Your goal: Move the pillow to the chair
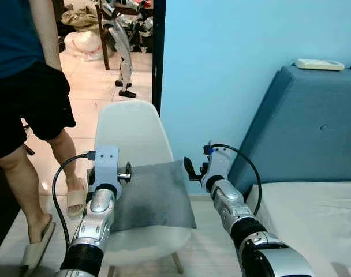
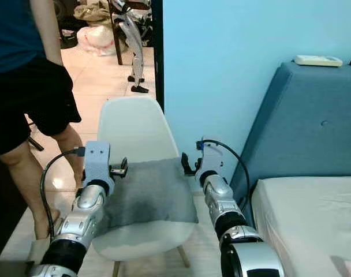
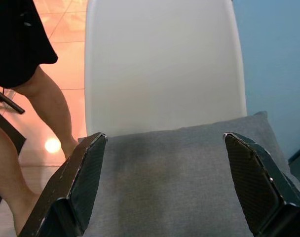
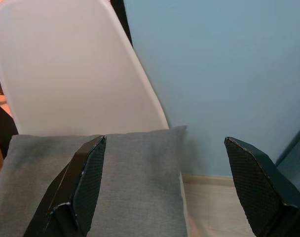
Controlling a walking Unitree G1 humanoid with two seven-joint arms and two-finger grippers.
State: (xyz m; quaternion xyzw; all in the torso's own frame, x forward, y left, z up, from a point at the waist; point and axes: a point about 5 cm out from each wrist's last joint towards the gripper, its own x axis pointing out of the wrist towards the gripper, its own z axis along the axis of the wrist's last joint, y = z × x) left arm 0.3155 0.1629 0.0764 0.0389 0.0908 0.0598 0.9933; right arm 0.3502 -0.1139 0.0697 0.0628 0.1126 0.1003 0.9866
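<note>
While the grey pillow (image 1: 153,195) lies flat on the seat of the white chair (image 1: 134,130), with its far edge close to the backrest, both arms are stretched out over it. The left gripper (image 3: 165,182) is above the pillow's left part, its two black fingers (image 3: 83,177) spread wide apart and holding nothing. The right gripper (image 4: 165,185) is at the pillow's right corner, also wide open and with nothing between its fingers; one finger is over the fabric and the other is out past the chair's edge, before the blue wall (image 1: 221,69). Whether the fingertips touch the pillow is hard to tell from these angles.

To the left of the chair a person (image 1: 25,92) in dark shorts and slippers stands on the tiled floor (image 1: 89,92). On the right is a bed (image 1: 314,219) with a blue padded headboard (image 1: 308,127), and a white remote control (image 1: 318,64) lies on top of it.
</note>
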